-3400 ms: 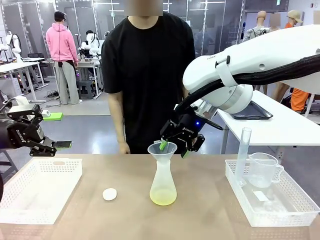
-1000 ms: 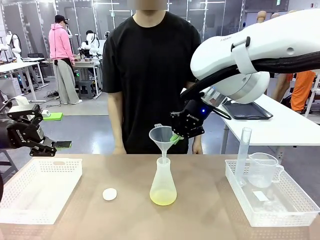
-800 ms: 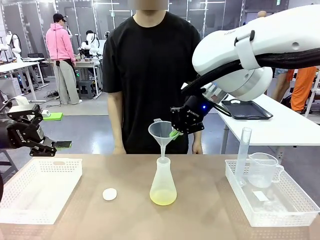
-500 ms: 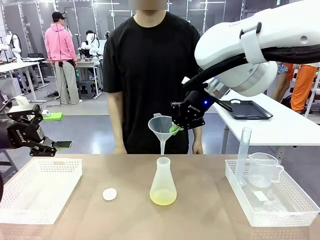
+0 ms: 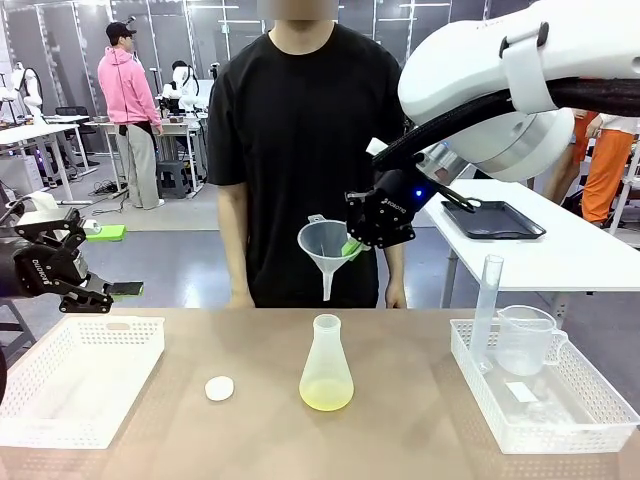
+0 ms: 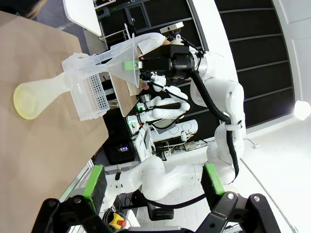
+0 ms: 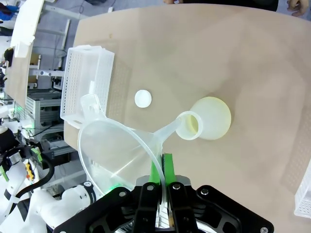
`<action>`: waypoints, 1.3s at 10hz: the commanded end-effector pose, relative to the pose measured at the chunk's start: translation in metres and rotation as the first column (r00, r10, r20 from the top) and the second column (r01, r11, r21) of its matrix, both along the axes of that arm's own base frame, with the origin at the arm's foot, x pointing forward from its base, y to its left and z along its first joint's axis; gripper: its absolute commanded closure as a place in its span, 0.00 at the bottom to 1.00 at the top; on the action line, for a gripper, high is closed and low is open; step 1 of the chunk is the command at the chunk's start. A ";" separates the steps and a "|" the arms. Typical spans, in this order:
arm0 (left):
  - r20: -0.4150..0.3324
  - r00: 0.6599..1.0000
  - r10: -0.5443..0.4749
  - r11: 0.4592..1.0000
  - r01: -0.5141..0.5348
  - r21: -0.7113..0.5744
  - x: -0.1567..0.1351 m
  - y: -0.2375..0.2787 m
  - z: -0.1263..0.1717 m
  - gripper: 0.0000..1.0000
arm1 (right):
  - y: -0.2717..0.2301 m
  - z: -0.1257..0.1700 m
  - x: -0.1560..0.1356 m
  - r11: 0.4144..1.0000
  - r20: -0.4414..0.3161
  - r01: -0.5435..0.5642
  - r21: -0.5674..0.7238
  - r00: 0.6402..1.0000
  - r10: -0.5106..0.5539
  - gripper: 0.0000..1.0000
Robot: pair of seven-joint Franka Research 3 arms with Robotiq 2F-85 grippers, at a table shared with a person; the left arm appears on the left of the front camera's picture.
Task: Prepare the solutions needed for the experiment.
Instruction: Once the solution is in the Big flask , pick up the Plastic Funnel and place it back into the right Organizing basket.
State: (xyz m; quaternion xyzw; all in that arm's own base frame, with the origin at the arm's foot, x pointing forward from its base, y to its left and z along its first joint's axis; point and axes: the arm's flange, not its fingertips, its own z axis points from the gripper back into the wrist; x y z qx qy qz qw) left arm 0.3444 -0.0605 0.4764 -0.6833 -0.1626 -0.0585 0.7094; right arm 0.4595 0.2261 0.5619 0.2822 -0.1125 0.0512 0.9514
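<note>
A translucent conical flask [image 5: 326, 360] stands mid-table with the solutions [image 5: 326, 399], a little pale yellow-green liquid, in its base. My right gripper [image 5: 352, 248] is shut on the rim of a clear funnel [image 5: 322, 248], whose stem hangs just above the flask mouth, apart from it. In the right wrist view the funnel [image 7: 114, 153] sits between the shut fingers, with the flask [image 7: 206, 121] below. My left gripper [image 5: 90, 290] hovers open and empty over the left tray; its wrist view shows the flask [image 6: 41, 92] and funnel [image 6: 119, 60] far off.
A small white round cap [image 5: 219, 388] lies left of the flask. A white basket tray [image 5: 60, 400] sits at the left. Another tray [image 5: 590, 415] at the right holds a tall cylinder [image 5: 487, 310] and a beaker [image 5: 527, 338]. A person stands behind the table's far edge.
My right gripper has lifted the funnel straight up; its stem has come out of the flask neck and now hangs free. The left arm has not moved.
</note>
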 end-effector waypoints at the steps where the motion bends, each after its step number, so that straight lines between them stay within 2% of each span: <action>1: 0.003 1.000 -0.010 1.000 0.010 -0.011 -0.001 0.000 0.001 0.00 | -0.014 -0.002 -0.007 1.000 0.004 -0.022 -0.009 1.000 0.022 1.00; 3: 0.003 1.000 -0.010 1.000 0.010 -0.011 -0.001 0.000 0.001 0.00 | -0.048 0.004 -0.018 1.000 0.009 0.022 -0.012 1.000 -0.021 1.00; 5: 0.003 1.000 -0.010 1.000 0.010 -0.011 -0.001 0.000 0.001 0.00 | -0.095 0.004 -0.024 0.992 0.001 0.127 -0.003 0.992 -0.127 1.00; 7: 0.003 1.000 -0.010 1.000 0.010 -0.011 -0.001 0.000 0.001 0.00 | -0.149 -0.002 -0.033 0.966 -0.012 0.258 0.013 0.966 -0.258 1.00; 10: 0.003 1.000 -0.010 1.000 0.010 -0.011 -0.001 0.000 0.001 0.00 | -0.230 -0.014 -0.053 0.889 -0.049 0.458 0.026 0.889 -0.456 1.00; 13: 0.003 1.000 -0.010 1.000 0.010 -0.011 -0.001 0.000 0.001 0.00 | -0.285 -0.025 -0.071 0.820 -0.107 0.572 0.007 0.816 -0.568 1.00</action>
